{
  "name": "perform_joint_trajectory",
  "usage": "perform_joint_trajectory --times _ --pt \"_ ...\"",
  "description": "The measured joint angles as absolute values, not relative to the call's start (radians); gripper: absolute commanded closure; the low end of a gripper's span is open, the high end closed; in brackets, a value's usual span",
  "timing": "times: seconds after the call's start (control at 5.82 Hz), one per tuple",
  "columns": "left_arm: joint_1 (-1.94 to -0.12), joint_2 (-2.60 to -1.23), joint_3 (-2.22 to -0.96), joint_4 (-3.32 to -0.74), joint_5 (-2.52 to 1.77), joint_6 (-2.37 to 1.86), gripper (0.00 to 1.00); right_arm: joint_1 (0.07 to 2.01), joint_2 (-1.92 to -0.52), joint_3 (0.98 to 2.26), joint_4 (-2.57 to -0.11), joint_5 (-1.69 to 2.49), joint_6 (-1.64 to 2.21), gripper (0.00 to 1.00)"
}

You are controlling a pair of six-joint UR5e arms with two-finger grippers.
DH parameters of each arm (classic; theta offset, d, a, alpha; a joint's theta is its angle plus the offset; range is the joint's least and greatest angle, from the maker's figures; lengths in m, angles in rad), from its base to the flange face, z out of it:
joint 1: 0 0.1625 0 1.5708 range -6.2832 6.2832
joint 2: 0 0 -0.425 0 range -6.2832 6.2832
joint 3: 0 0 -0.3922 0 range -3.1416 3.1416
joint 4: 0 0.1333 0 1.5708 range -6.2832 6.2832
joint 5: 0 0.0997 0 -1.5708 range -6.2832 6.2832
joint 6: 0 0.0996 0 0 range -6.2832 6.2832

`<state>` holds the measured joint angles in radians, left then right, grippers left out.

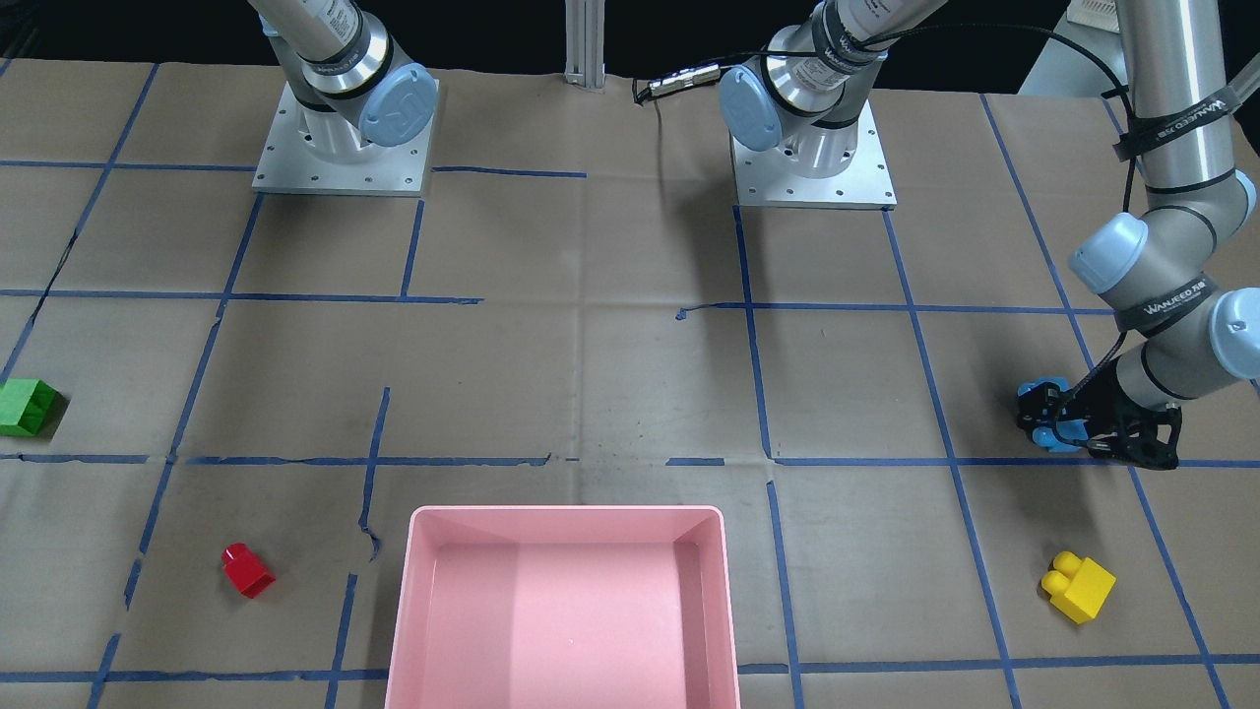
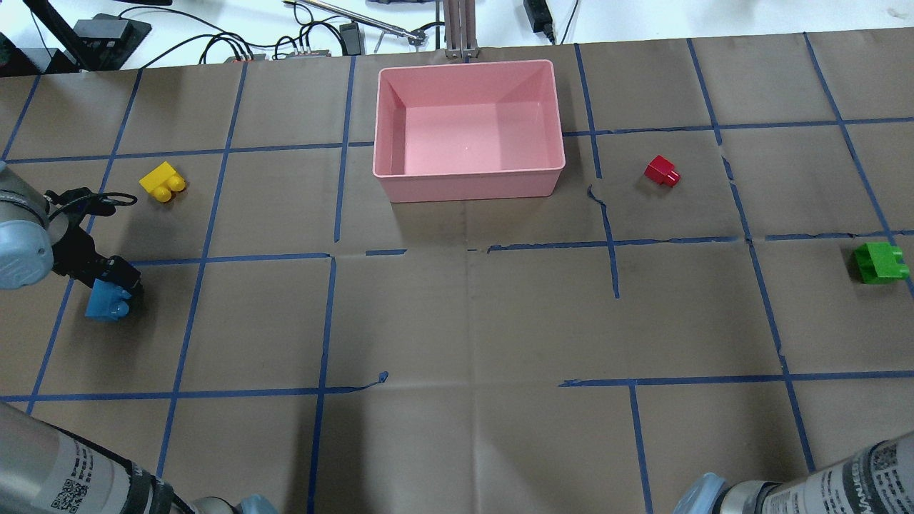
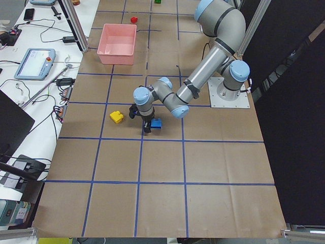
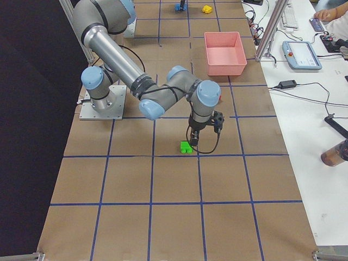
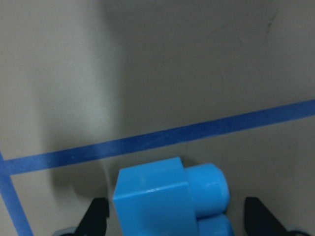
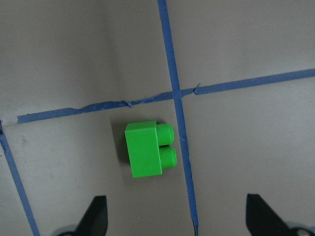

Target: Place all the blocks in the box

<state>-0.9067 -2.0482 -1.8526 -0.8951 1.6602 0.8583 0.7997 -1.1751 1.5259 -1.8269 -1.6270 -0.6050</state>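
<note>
The left pincer [image 5: 175,209], spread, straddles a glossy light-blue studded brick [image 5: 157,196]; the right pincer [image 6: 175,204], also spread, has a green two-stud brick [image 6: 146,149] just ahead.

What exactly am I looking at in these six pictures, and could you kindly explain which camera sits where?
This is a robot with two arms bolted to a paper-covered table marked with blue tape. Each arm ends in a two-finger gripper.

Four pictures come from fixed cameras: one faces the robot, one looks over its shoulders from behind, and one stands at each end of the table. The last two come from cameras on the wrists, looking down between the fingers.

On the table are an empty pink box, a yellow block, a red block, a green block and a blue block. No block is in the box.

The left gripper is open with a finger on either side of the blue block. The right gripper hangs open above the green block. Nothing is held.
</note>
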Motion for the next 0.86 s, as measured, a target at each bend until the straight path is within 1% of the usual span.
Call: perform_joint_trajectory --times 0.17,0.52,0.69,0.86 --pt "-0.907 -2.043 -1.850 -0.897 1.665 0.859 0.94 0.799 -1.117 1.559 -1.901 -1.625 -0.579 0.01" --pt "-0.913 -2.027 -1.842 -0.903 1.663 0.863 0.95 0.805 -1.082 1.696 -2.061 -1.619 -0.507 0.01" --pt "-0.925 -2.010 -1.828 -0.921 1.659 0.866 0.95 0.807 -1.078 1.743 -2.123 -1.620 -0.501 0.01" --pt "-0.959 -1.980 -1.804 -0.972 1.647 0.868 0.95 0.808 -1.076 1.761 -2.153 -1.624 -0.512 0.01"
